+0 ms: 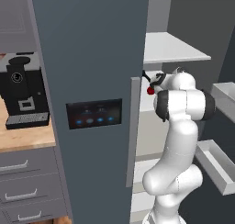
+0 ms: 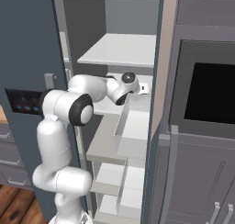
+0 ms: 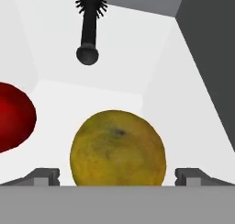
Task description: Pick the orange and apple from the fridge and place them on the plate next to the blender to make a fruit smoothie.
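You have the two-finger gripper (image 3: 117, 175) spread wide inside the tall dark blue-grey fridge (image 1: 92, 58), one small dark finger tip either side of the round yellowish-orange fruit with a greenish tinge — the orange (image 3: 118, 147) — which sits between them on the pale grey shelf (image 3: 82, 99), close to the hand camera. No contact is visible; the jaws pinch nothing yet. Main risk, as judged: the orange is round and free on a smooth shelf, so an off-centre closure could squeeze it forward out of the tips, and it may roll toward the back wall. Second risk: the glossy red apple (image 3: 13, 116) lies just beside the orange on its left in the hand view, so a sideways correction could knock it and send it rolling. A dark bottle brush (image 3: 90, 21) lies further back on the same shelf, well apart. Fridge contents visible from the hand: orange, apple, brush. In the base views the door bins (image 1: 215, 165) look empty — the apple (image 1: 150, 91) shows as a red spot by the wrist.
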Controlling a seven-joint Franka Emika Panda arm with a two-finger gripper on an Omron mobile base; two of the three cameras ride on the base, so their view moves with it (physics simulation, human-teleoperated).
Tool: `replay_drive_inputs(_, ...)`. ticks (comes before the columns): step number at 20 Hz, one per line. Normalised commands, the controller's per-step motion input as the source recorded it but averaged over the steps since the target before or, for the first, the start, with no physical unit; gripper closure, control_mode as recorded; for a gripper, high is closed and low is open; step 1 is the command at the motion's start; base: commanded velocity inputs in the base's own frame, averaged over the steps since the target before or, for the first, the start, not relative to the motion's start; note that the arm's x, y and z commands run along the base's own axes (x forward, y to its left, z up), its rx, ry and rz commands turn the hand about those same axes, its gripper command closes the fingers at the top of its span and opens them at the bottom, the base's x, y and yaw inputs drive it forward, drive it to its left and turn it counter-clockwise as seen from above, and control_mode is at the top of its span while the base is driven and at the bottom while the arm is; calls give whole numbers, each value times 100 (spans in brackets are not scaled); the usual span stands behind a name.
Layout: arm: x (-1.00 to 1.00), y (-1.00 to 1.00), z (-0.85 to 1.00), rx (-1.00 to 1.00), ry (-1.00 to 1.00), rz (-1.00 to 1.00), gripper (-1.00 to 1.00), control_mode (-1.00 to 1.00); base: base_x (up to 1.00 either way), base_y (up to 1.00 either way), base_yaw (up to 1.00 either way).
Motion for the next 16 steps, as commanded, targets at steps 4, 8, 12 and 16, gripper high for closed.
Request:
replay_drive_inputs(4,29,-4,-1,0,0,0,-100,-100,0,0,0)
replay_drive_inputs(8,34,0,-12,-1,0,0,-100,-100,0,0,0)
replay_drive_inputs(12,16,0,-49,-7,0,0,-100,-100,0,0,0)
replay_drive_inputs(16,0,5,-68,-11,0,0,100,-100,0,0,0)
